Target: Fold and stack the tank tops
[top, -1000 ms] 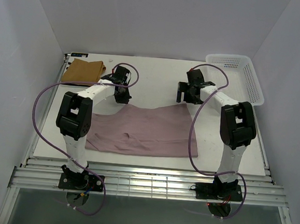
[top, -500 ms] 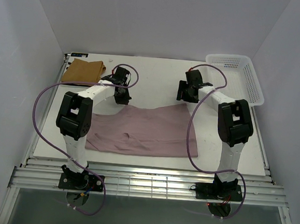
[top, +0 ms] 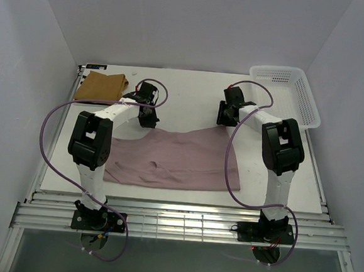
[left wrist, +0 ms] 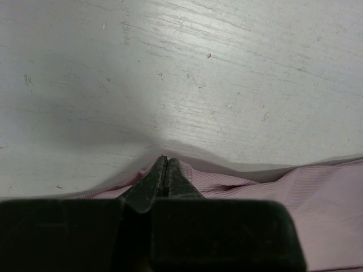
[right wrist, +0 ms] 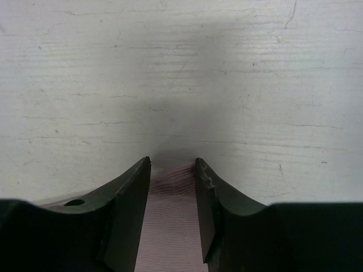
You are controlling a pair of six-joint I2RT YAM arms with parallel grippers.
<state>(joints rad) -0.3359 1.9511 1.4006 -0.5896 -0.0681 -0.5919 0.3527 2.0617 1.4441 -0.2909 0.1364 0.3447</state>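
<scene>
Pale pink and ribbed, the pink tank top (top: 174, 160) lies spread flat on the middle of the table (top: 192, 89), its hem toward the right and its two shoulder straps reaching toward the left. The left hand (left wrist: 164, 163) is pressed together on the far side edge, near the armhole, with the cloth puckered up into a small peak at its tips, so that spot looks properly pinched. The right hand (right wrist: 173, 164) sits low over the far-right hem corner with its fingers (right wrist: 133, 192) apart and a tongue of pink cloth lying between them; it is not yet clamped on anything. The step in hand appears to be taking both ends of the far side edge so it can be brought over toward the near side. To do it well, the right fingers should come together only while the hem corner sits well inside them, deep enough that the thin knit cannot slip out at the tip. Both sides should then rise together and evenly. A lift that starts on one side would skew the fabric and drag the wrinkle already showing near the middle of the garment. Carrying the far side edge low and straight toward the near edge should lay a square fold. Further out, a folded tan-brown tank top (top: 101, 85) rests at the far-left corner, well apart from the pink one and likely the base of the stack. A white mesh basket (top: 310, 108) stands at the far right. No striped top is in view.
</scene>
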